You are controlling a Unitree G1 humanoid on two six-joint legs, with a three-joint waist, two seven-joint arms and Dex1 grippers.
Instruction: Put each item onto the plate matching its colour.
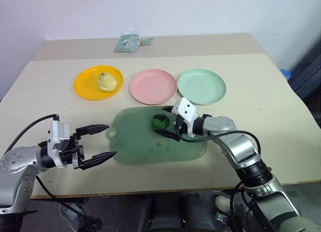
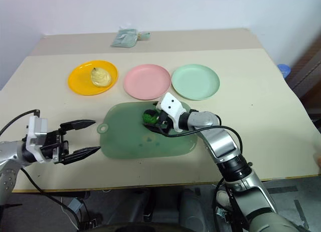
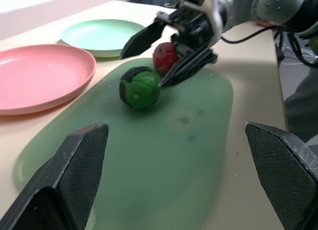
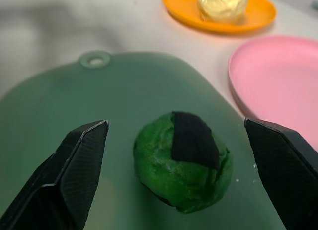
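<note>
In the left eye view, the pale yellow pear-shaped toy food [image 1: 107, 81] already sits on the round yellow plastic plate [image 1: 85, 86] in the upper left of the frame, so the step in hand looks like the green-and-black toy ball [image 1: 160, 122], which lies on the large translucent green rounded-rectangle tray [image 1: 145, 147] at mid-frame. The right tool [image 1: 170, 123] hangs spread wide just right of that ball, grasping nothing, while the left tool [image 1: 100, 142], also released and empty, sits at the lower left beside the tray's edge. Above the tray stand the round pink plastic plate [image 1: 152, 86] and the round mint green plastic plate [image 1: 201, 86], both bare, and a small pale green packet [image 1: 126, 43] lies at the top on the beige counter [image 1: 271, 117], well clear of the work. In the left wrist view, a red toy ball [image 3: 165, 57] shows just behind the green one, between the right tool's black fingers [image 3: 141, 39]; I judge it could get nudged or caught in the grip by mistake. In the right wrist view, the green-and-black ball is centred low in the frame between the spread fingers, so the next move calls for closing on it alone, then lifting it to the mint green plate.
</note>
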